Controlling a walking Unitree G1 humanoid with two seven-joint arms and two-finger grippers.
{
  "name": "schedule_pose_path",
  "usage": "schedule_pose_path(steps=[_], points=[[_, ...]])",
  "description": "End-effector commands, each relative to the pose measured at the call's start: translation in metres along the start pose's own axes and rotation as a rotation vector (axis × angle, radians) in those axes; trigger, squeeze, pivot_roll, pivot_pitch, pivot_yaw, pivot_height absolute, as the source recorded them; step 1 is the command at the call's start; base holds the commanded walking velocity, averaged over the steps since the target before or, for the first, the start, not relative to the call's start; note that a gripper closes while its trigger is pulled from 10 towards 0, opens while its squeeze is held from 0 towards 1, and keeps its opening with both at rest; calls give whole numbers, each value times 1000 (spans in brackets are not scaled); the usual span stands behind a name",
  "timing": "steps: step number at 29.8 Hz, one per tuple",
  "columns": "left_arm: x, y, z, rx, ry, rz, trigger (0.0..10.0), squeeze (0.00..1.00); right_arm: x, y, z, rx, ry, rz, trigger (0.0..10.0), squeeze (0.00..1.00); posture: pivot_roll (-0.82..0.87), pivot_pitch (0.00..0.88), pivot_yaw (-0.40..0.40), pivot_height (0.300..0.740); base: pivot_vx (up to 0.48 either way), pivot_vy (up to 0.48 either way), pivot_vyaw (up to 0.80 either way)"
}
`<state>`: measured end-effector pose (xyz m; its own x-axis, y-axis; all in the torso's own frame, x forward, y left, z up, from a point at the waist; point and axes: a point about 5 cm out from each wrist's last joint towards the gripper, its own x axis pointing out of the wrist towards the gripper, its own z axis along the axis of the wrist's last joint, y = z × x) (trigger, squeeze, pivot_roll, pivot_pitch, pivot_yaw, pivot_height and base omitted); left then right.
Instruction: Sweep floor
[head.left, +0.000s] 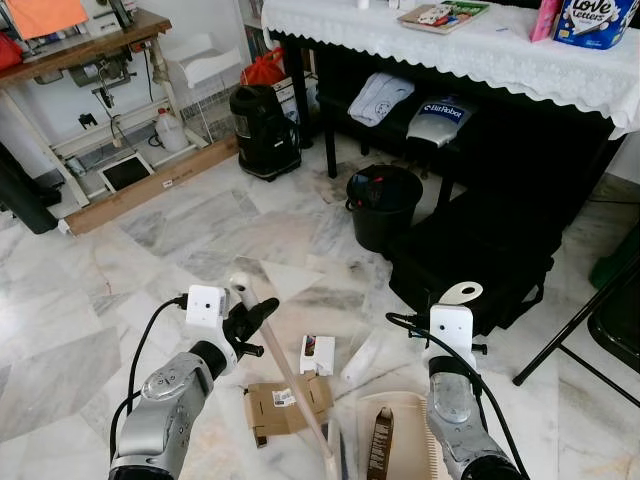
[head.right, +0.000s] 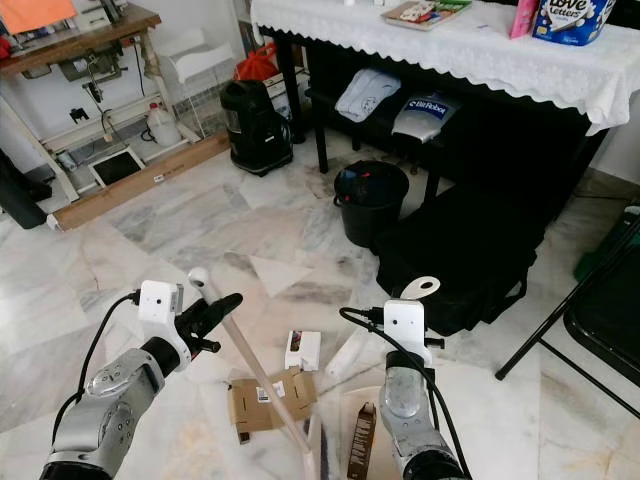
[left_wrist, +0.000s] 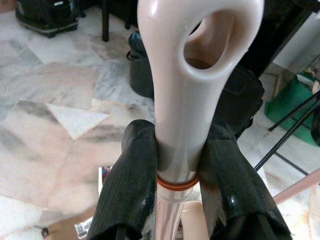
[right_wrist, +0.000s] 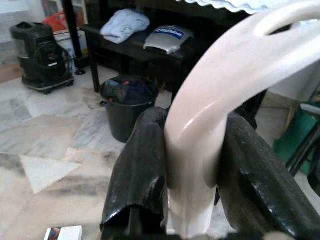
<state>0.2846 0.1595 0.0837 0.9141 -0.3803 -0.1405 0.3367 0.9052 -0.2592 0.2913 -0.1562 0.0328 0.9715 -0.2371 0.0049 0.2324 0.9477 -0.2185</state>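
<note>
A long cream plastic broom handle (head.left: 285, 375) slants from centre-left down to the bottom edge. Lower right lies a cream ribbed dustpan (head.left: 405, 440), its looped handle (head.left: 461, 294) upright.

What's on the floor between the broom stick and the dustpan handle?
In the left eye view, a small white box lies on the marble between the broom stick and the dustpan handle; the flattened cardboard piece sits under the stick.
</note>
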Motion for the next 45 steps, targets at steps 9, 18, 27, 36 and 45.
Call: schedule_pose_path(steps=[9, 18, 27, 36, 45], points=[[5, 1, 13, -208, -84, -18, 10000, 0, 8, 4, 15, 53, -50, 8, 10000, 0, 104, 50, 125, 740, 0, 0, 0], [9, 1, 35, -292, -189, -21, 10000, 0, 9, 4, 17, 65, -54, 13, 10000, 0, 105, 43, 126, 740, 0, 0, 0], [9, 0, 62, -189, -294, 30, 10000, 0, 13, 3, 24, 86, -85, 9, 10000, 0, 102, 30, 119, 740, 0, 0, 0], [6, -7, 100, 12, -445, 100, 10000, 0, 15, -12, 46, 155, -197, -27, 10000, 0, 96, 8, 110, 740, 0, 0, 0], [2, -4, 84, 269, -421, 196, 10000, 0, 11, -21, 76, 243, -288, -38, 10000, 0, 72, 0, 99, 740, 0, 0, 0]])
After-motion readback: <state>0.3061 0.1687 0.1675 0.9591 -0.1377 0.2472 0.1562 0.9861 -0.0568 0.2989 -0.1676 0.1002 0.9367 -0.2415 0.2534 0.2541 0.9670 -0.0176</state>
